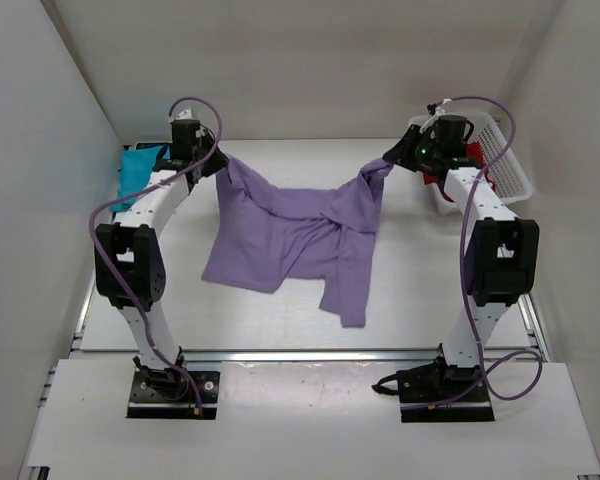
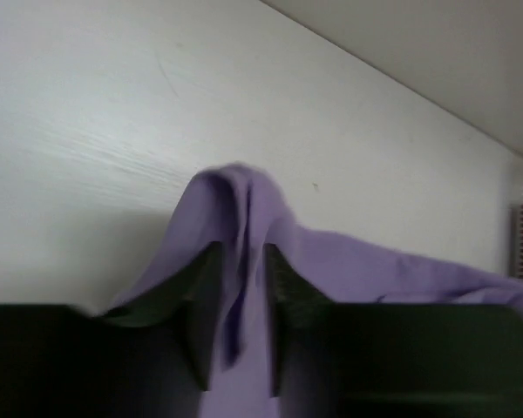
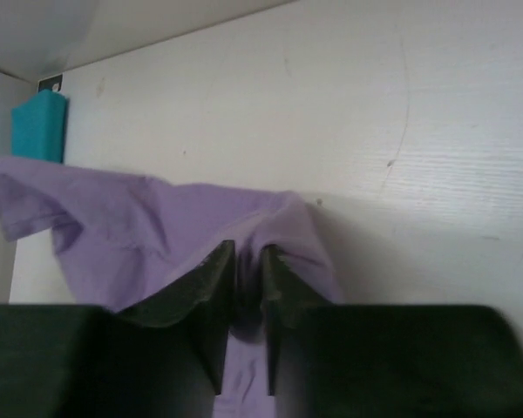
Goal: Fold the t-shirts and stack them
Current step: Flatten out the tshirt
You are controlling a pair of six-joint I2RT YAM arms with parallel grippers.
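Over the table point(image 1: 280, 325), my left gripper point(image 1: 220, 159) and right gripper point(image 1: 389, 162) each clamp the purple shirt point(image 1: 285, 232). Its lower half rests on the table.

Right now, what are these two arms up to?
A purple shirt is held up between the left gripper and the right gripper, each pinching one edge, while its lower part lies on the table. A teal shirt sits far left; red cloth shows in the white basket.
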